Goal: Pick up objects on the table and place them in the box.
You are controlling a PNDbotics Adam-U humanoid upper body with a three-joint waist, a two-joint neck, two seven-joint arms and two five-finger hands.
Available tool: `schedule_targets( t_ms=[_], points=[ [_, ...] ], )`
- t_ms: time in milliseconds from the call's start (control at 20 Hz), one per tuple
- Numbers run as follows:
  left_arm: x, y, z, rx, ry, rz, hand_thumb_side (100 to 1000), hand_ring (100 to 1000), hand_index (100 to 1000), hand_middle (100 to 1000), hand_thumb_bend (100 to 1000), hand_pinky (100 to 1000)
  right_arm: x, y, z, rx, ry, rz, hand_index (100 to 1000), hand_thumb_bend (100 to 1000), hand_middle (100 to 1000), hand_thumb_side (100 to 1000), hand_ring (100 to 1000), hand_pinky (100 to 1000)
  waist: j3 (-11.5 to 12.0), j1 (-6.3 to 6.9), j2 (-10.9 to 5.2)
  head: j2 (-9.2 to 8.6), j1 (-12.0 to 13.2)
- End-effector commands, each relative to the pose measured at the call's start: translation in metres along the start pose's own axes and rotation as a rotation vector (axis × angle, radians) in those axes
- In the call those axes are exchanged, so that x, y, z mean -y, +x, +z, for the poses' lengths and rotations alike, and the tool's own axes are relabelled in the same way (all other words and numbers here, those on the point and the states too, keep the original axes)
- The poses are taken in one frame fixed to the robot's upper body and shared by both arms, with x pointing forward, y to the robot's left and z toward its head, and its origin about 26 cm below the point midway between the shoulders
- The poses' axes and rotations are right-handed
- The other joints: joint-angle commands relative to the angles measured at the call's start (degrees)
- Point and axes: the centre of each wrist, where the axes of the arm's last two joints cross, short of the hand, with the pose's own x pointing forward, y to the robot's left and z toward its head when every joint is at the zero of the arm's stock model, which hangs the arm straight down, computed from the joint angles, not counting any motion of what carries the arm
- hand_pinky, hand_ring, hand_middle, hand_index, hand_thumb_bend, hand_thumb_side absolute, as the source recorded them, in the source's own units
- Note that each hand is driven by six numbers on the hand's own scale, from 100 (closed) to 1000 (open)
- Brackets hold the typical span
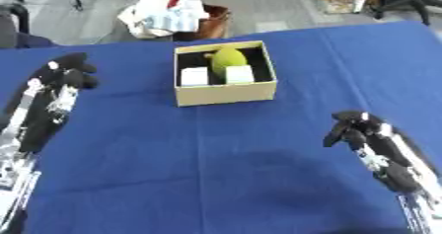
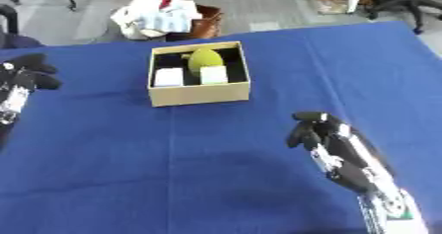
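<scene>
Box (image 1: 225,93) near the table's (image 1: 216,169) far edge already holds a green pear-shaped item (image 1: 228,58) and two white blocks (image 1: 195,76); with left hand (image 1: 71,72) and right hand (image 1: 352,127) curled on nothing, scan the cloth before reaching.

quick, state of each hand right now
left hand: fingers curled, holding nothing, over the table at the left
right hand: fingers curled down, holding nothing, over the table at the right

Black left hand (image 1: 71,70), black right hand (image 1: 349,127), silver-white joints, black forearms with pale metal parts
</scene>
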Motion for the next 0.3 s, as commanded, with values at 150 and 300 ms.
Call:
schedule_targets(
  t_ms=[150,300],
  points=[
    [0.01,-0.002,0.004,-0.016,0.02,0.066,719,634,839,645,100,699,0.004,0.003,0.0,0.002,0.007,0.02,781,100,544,462,587,579,-0.03,-0.67,-1.37,1.16,1.37],
    [0.016,-0.005,0.005,-0.03,0.009,0.086,735,624,838,638,100,693,0.004,0.002,0.001,-0.003,0.008,0.018,781,100,544,463,587,579,0.04,-0.7,-1.26,1.76,1.94]
  ],
)
